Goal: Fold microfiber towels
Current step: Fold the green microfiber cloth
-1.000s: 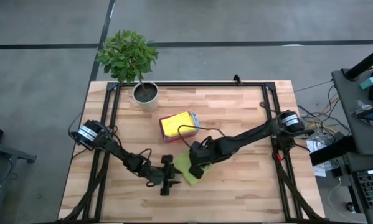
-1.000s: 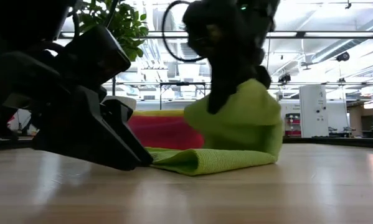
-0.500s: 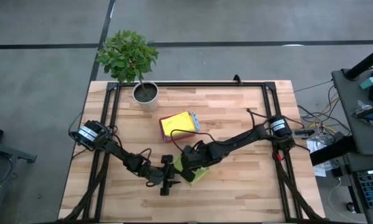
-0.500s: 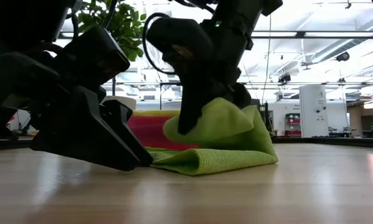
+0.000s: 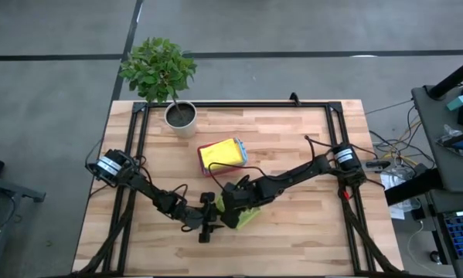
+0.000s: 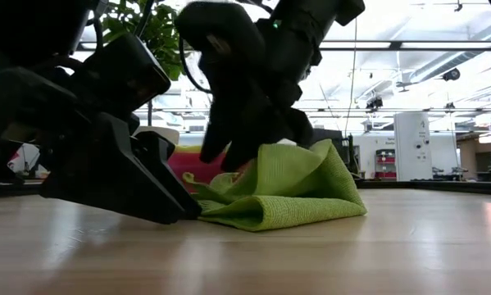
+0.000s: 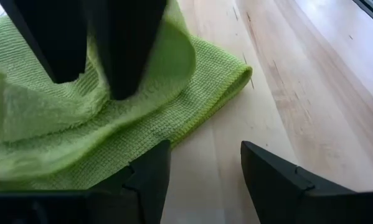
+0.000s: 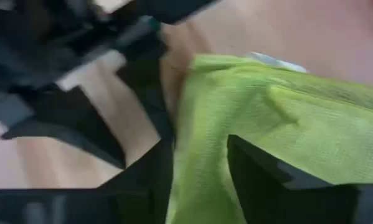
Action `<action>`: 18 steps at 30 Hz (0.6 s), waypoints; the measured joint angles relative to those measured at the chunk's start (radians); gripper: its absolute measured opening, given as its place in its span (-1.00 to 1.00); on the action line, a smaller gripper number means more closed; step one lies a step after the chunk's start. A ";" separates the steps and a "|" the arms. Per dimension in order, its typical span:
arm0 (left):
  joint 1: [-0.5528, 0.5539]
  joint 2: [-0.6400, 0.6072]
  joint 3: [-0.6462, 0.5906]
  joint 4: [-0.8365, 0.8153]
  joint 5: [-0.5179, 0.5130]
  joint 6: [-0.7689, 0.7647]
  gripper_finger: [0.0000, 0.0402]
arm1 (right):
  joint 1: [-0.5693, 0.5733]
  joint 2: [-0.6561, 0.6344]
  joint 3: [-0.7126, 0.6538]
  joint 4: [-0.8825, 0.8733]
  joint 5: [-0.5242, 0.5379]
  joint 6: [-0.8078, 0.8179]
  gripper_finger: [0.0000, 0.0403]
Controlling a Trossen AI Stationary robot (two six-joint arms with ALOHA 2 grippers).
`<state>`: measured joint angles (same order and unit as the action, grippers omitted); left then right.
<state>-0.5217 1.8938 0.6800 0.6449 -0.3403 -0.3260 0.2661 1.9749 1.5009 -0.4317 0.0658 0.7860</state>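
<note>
At lower centre of the high view, the left gripper (image 5: pixel 209 222) rests with jaws spread at the lime green towel (image 5: pixel 244 214)'s edge, probably steadying it. Just right, the right gripper (image 5: pixel 229 208) presses onto the folded cloth, jaws parted around it, likely letting the fold settle.

Bright, backlit low view, blurred wrist

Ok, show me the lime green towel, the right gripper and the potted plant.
lime green towel (image 6: pixel 298 192): low view, on its folded-over top layer.
right gripper (image 8: pixel 198 180): right wrist view, midway between its fingertips, over the towel.
potted plant (image 5: pixel 181 118): high view, on the white pot.
</note>
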 joint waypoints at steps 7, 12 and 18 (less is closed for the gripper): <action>-0.001 0.000 0.000 0.001 0.002 -0.001 -0.11 | 0.000 -0.015 0.000 -0.010 -0.027 -0.100 -0.05; -0.001 0.000 -0.001 0.002 0.002 -0.001 -0.11 | 0.002 -0.085 0.000 -0.039 -0.044 -0.248 0.02; -0.002 -0.002 -0.004 0.008 0.018 -0.008 -0.11 | 0.035 -0.156 -0.012 -0.148 -0.037 -0.441 0.02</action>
<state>-0.5232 1.8921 0.6756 0.6528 -0.3225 -0.3339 0.3007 1.8190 1.4890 -0.5801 0.0287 0.3450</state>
